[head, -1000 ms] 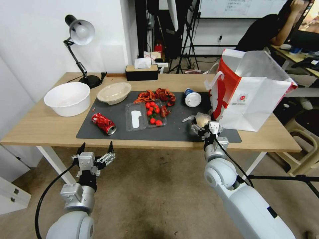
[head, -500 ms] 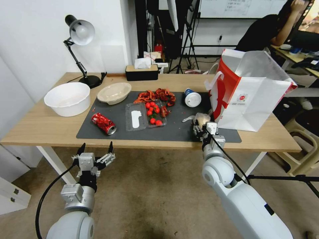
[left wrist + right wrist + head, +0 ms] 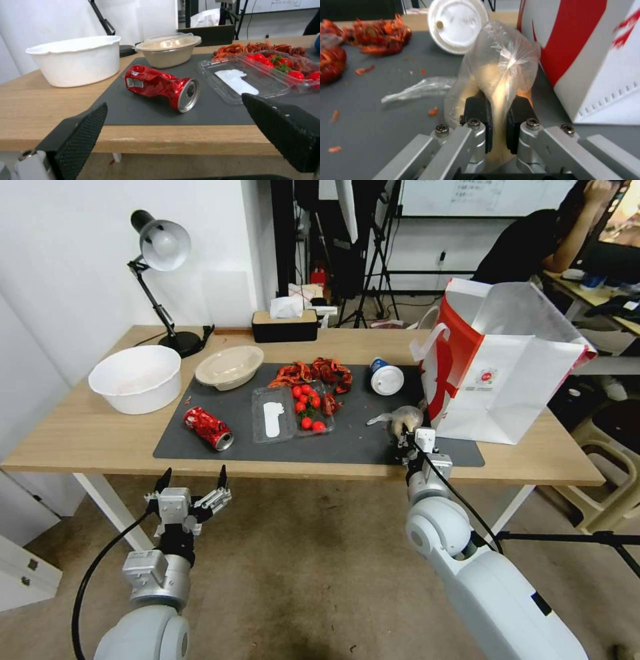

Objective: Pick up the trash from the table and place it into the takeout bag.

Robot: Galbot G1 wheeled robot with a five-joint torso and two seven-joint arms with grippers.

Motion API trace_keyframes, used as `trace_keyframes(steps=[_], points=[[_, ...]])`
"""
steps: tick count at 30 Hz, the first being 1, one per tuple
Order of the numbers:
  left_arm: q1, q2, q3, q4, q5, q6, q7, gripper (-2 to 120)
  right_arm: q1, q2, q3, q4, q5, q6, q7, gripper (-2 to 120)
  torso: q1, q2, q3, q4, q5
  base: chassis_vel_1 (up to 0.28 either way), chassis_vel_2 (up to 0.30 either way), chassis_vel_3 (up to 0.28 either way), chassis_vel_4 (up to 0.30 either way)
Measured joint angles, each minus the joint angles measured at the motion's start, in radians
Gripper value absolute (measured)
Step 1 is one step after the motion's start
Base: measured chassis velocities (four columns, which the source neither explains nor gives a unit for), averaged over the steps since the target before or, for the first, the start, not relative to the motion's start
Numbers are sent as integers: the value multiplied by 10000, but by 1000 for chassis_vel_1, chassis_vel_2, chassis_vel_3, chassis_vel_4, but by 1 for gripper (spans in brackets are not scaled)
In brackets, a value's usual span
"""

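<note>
Just now the right gripper (image 3: 498, 125) pinched the crumpled wad (image 3: 500, 72) at the mat's right end — the takeout bag (image 3: 507, 373) just beside, rightward; the left gripper (image 3: 192, 493) hung open

Non-task items, rear of counter
Desk lamp (image 3: 160, 247), white tub (image 3: 135, 378) close in front of it, black tissue box (image 3: 285, 325).

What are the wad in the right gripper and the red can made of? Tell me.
Wad: thin clear plastic film, glossy and creased, around something beige, pinched by the right gripper. Crushed can: likely aluminium, red painted, dented, bare silvery end.
</note>
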Motion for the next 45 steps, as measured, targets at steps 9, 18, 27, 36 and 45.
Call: trace_keyframes(steps=[9, 18, 27, 36, 45], points=[[13, 0, 1, 11, 9, -15, -3, 100, 95, -248, 510, 1036, 408, 1328, -1144, 5, 0, 0, -1, 1, -1, 0, 0, 0, 0], [31, -3, 25, 13, 40, -21, -3, 100, 979, -990, 1726, 2205, 2005, 2500, -2599, 4, 0, 0, -1, 2, -2, 0, 0, 0, 0], [87, -6, 32, -13, 71, -79, -3, 100, 2643, -1916, 2752, 1821, 2834, 1778, -1387, 4, 0, 0, -2, 0, 1, 0, 0, 0, 0], [135, -11, 36, -37, 87, -168, -3, 100, 3732, -2225, 2940, 773, 3378, -203, 755, 4, 1, -1, -1, 2, -1, 0, 0, 0, 0], [153, -13, 15, -35, 88, -219, -22, 100, 3861, -1968, 2779, 330, 3602, -1318, 1428, 32, 0, 0, -1, 2, -2, 0, 0, 0, 0]])
